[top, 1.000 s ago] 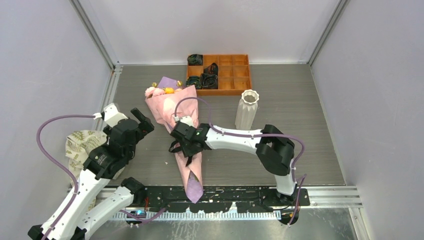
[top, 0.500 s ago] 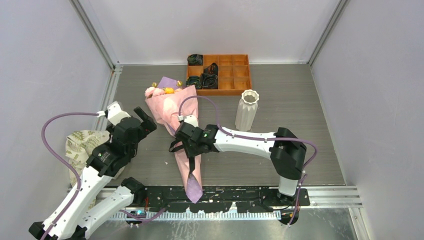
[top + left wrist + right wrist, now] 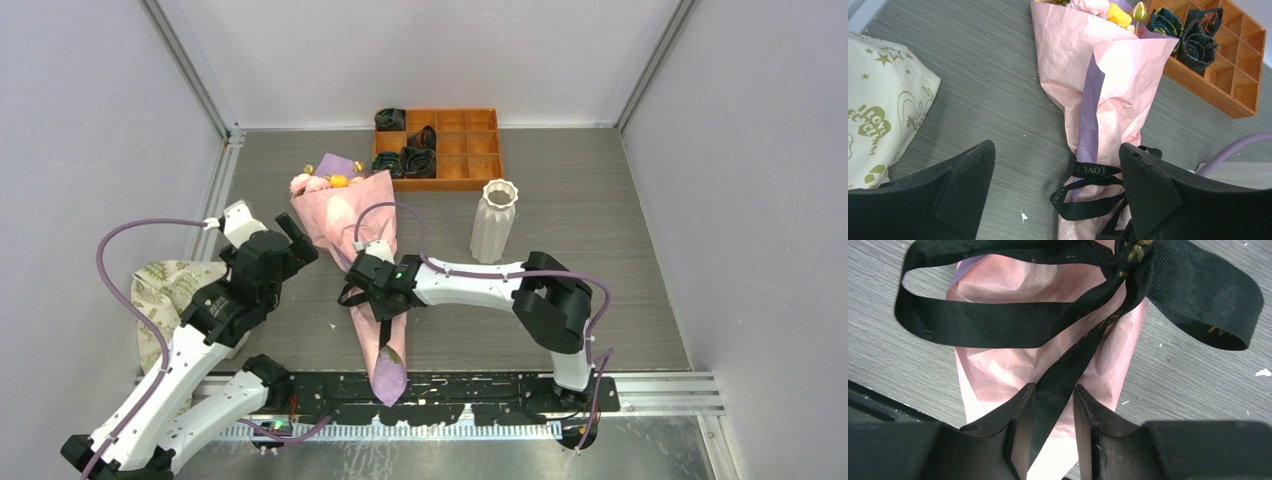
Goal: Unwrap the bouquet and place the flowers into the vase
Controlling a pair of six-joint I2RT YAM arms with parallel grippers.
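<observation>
The black ribbon [image 3: 1093,172] around the bouquet [image 3: 1098,75] is displaying "LOVE" in gold letters. The cloth [image 3: 883,100] at the left is showing "LOVE" inside a printed heart; adjacent letters are reading unclearly. Gold marks in the right wrist view are remaining illegible.

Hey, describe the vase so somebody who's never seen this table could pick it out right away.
Start at the orange compartment tray at the far edge of the table. Just in front of its right end, to the right of the pink bouquet, stands the vase. It is the only upright vessel there: white, ribbed, with a scalloped rim.
</observation>
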